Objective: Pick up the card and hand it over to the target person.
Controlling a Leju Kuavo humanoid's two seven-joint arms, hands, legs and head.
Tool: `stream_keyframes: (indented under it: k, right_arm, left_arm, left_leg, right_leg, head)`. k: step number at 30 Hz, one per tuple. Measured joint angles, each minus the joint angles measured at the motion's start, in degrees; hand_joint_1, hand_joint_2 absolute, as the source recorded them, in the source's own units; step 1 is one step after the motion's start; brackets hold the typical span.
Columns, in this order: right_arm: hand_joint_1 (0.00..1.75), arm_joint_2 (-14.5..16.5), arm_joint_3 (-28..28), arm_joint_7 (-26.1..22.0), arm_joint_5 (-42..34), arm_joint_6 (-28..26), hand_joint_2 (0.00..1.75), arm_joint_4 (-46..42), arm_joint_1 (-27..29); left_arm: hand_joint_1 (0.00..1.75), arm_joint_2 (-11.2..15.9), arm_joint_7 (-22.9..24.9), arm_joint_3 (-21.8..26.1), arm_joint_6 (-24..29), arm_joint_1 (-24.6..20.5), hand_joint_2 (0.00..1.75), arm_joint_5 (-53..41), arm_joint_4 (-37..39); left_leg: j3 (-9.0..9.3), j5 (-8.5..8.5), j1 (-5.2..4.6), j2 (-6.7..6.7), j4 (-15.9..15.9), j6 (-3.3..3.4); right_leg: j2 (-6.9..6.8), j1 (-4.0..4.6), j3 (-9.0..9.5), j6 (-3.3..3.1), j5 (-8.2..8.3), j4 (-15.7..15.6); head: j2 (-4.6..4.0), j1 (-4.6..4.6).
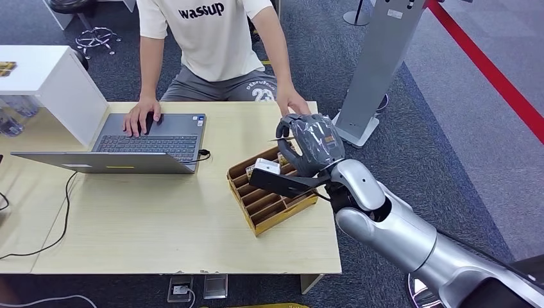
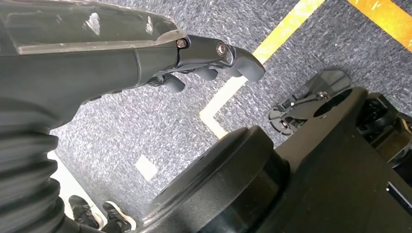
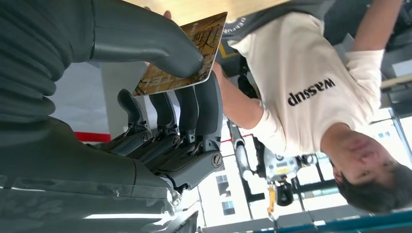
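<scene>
Card (image 3: 187, 60): brown and gold, printed face partly legible, pinched between the thumb and fingers (image 3: 194, 111) of the right hand (image 1: 312, 144). Held raised over the table's far right corner, edge-on in the head view, just beside the person's hand (image 1: 293, 102) resting at that far edge.

Right hand: fingers closed on the card, thumb pressed on one face, darker fingers lined up under the other. Silver arm enters from the near right corner of the table.

Left hand (image 2: 209, 60): hanging over grey carpet with yellow floor tape; fingers curled in, nothing in them.

Table (image 1: 160, 237): pale wood top. Brown slotted card holder (image 1: 269, 192) near the right edge, set at an angle, partly under the right hand. Open grey laptop (image 1: 138, 144) at the far left part, a black cable (image 1: 61, 218) trailing toward the near left corner.

Person (image 1: 212, 38): seated behind the far edge, white T-shirt, grey shorts; other hand on the laptop keyboard.

White cabinet (image 1: 51, 86): at the far left corner.
</scene>
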Motion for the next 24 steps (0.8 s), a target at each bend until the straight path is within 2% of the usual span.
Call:
stream_keyframes:
  k: [4,13,23,24]
  right_arm:
    - [1.4,2.03,-0.39,-2.15,2.43,-5.5,1.75,5.49,-0.01]
    - [1.4,4.86,0.07,-4.33,6.26,-12.12,1.75,10.59,0.36]
    - [1.4,5.75,1.23,-4.53,8.55,-15.02,1.75,13.62,-0.15]
    - [1.05,5.87,1.24,-4.68,8.31,-15.07,1.75,13.66,-0.11]
  left_arm:
    - [0.0,-0.44,0.25,0.06,-0.05,-0.28,1.75,-0.1,0.33]
    - [0.0,-0.75,0.65,0.87,0.31,0.16,1.75,0.66,0.48]
    - [0.0,-0.45,-0.37,1.29,-0.85,0.42,1.75,1.18,0.29]
    - [0.0,-0.43,-0.48,1.31,-0.81,0.47,1.31,1.2,0.32]
  left_leg:
    - [0.02,0.0,-0.01,0.01,-0.01,0.01]
    - [0.02,-0.02,-0.01,0.04,-0.02,0.0]
    - [-0.03,0.0,-0.01,-0.01,0.0,0.01]
    - [-0.03,0.01,-0.01,0.01,-0.01,0.0]
  right_leg:
    - [0.01,-0.01,0.02,0.01,0.0,0.0]
    - [0.04,-0.01,0.01,0.0,-0.01,0.01]
    - [-0.02,0.0,-0.02,0.0,-0.01,0.02]
    - [0.0,0.0,-0.02,-0.01,0.0,0.01]
  head:
    - [0.0,0.0]
    - [0.0,0.0]
    - [0.0,0.0]
    - [0.0,0.0]
